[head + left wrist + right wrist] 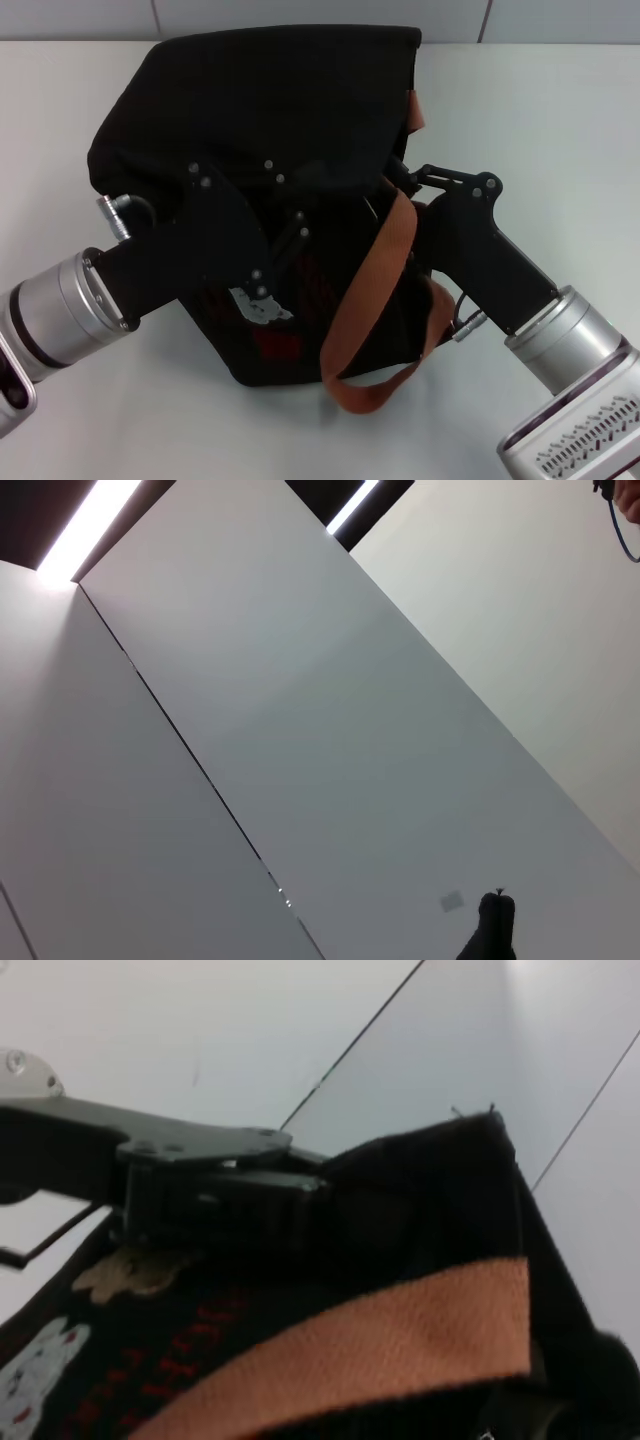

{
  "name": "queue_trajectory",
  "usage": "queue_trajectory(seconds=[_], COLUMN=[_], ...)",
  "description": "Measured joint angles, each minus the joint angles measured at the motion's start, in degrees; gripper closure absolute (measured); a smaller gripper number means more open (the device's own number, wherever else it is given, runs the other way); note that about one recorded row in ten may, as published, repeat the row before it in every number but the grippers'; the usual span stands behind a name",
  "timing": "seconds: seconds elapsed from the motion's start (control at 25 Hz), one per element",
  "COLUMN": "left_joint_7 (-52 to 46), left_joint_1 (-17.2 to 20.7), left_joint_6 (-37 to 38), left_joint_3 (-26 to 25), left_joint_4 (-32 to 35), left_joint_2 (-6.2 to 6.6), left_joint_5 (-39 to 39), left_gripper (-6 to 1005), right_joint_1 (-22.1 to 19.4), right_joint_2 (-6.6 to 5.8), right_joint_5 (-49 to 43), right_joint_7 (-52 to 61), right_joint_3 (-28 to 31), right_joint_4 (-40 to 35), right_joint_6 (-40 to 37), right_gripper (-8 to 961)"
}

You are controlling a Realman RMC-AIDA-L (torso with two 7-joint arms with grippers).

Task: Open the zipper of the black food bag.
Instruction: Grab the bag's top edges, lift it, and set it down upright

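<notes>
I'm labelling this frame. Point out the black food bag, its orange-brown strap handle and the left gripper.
black food bag (250,90): head view, on its upper fabric.
orange-brown strap handle (375,275): head view, mid-strap.
left gripper (285,230): head view, between its fingertips, against the bag.
</notes>
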Motion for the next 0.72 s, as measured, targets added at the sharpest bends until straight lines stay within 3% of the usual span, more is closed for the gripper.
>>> queue_trajectory(seconds=[0.72], left_joint_7=[-0.4], left_joint_1=[-0.3], left_joint_6=[-0.4], left_joint_3=[-0.5], left_joint_4=[-0.2], left_joint_2=[0.00], left_joint_5=[-0.6], left_gripper=[887], right_joint_1=[-11.9], right_joint_2=[0.00], right_joint_5=[0.0], right_joint_7=[0.1], right_joint_3=[-0.1], right_joint_4=[-2.7], right_joint_6=[5.9], right_gripper=[934])
